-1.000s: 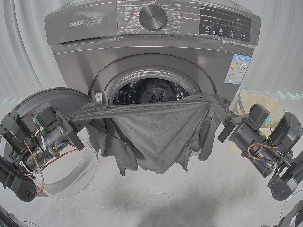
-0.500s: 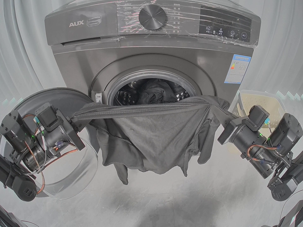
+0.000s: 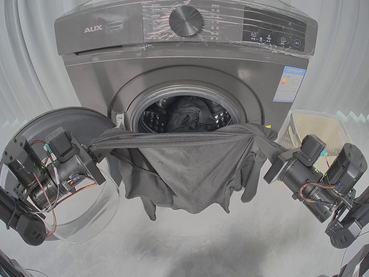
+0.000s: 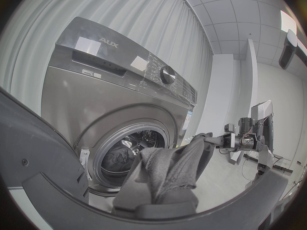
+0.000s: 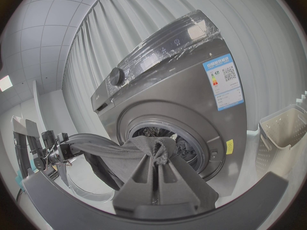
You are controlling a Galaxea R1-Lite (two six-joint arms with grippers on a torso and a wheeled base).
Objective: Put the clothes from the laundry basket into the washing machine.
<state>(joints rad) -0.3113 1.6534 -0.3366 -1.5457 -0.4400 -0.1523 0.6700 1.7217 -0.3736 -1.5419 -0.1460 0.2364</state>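
Curtained room, one washing machine point(image 3: 184, 62), two garments point(image 3: 184, 162) point(image 3: 188, 114)

black cylindrical arms point(image 3: 29, 174), orange braided cables point(image 3: 49, 216)

A dark grey garment point(image 3: 184, 166) is stretched across the front of the washing machine point(image 3: 184, 66), just below its round opening. Its upper edge is pinched at either end by the left gripper point(image 3: 93, 149) and the right gripper point(image 3: 275, 147), and the rest is draped loosely downward. More dark clothes point(image 3: 189, 114) are seen inside the drum. The door point(image 3: 73, 122) is swung open at the machine's left. A cream perforated laundry basket point(image 3: 326, 127) is stood at the machine's right.
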